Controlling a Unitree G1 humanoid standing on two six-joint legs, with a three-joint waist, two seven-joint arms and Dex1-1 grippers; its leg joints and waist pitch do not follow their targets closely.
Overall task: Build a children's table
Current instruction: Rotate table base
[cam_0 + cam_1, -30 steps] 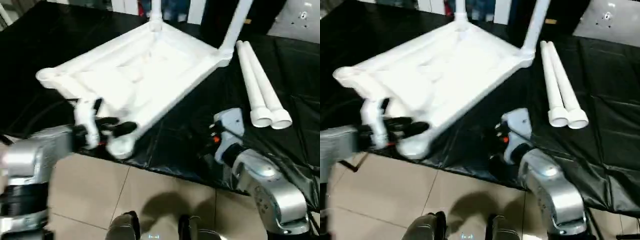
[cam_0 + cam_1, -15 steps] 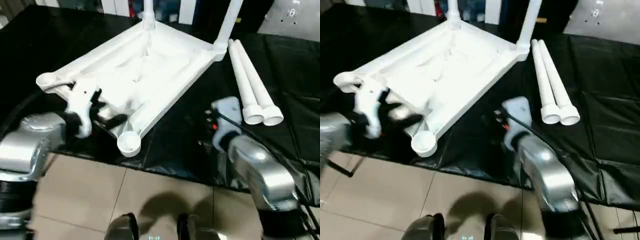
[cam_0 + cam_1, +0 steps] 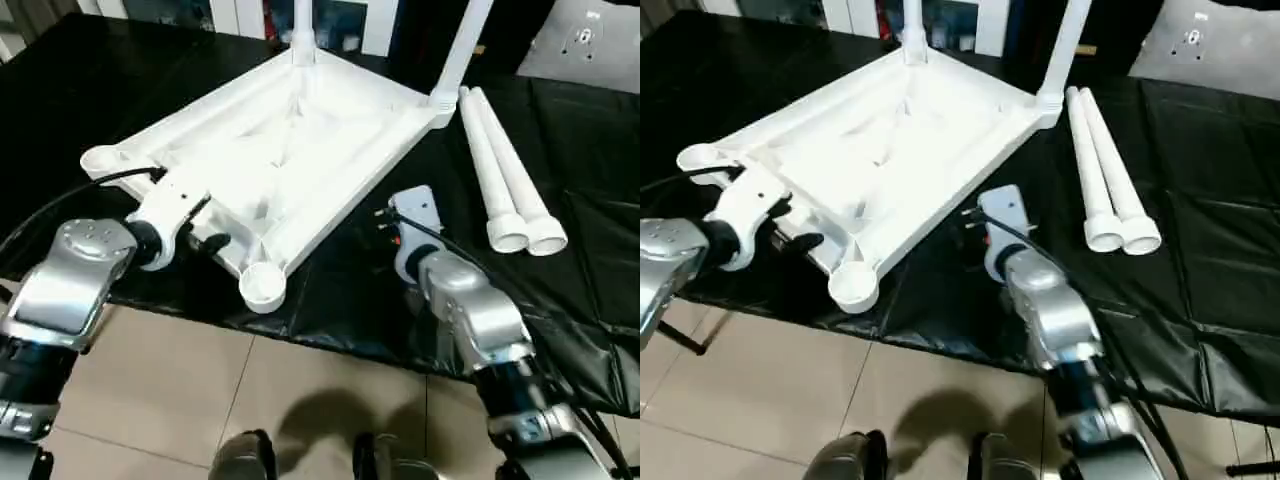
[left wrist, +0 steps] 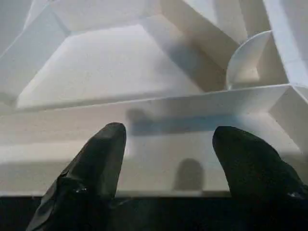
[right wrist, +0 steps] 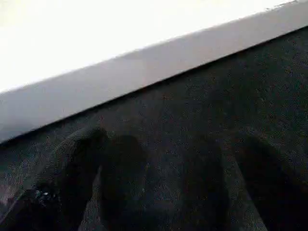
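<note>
Left gripper open, fingers straddling the near rim of the upturned table top. Right gripper spread just short of its long edge. Light, stiff, slick plastic; I'd grip that rim.

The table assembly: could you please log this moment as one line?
table top: upside down | legs in sockets: two | loose legs: two | left gripper: open at rim | right gripper: open

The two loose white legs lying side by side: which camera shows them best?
The right eye view: the loose legs lie whole on the black sheet, beside the upturned table top, open ends toward the robot. The left eye view shows much the same. The wrist views look at the table top's rim and ribs instead.
</note>
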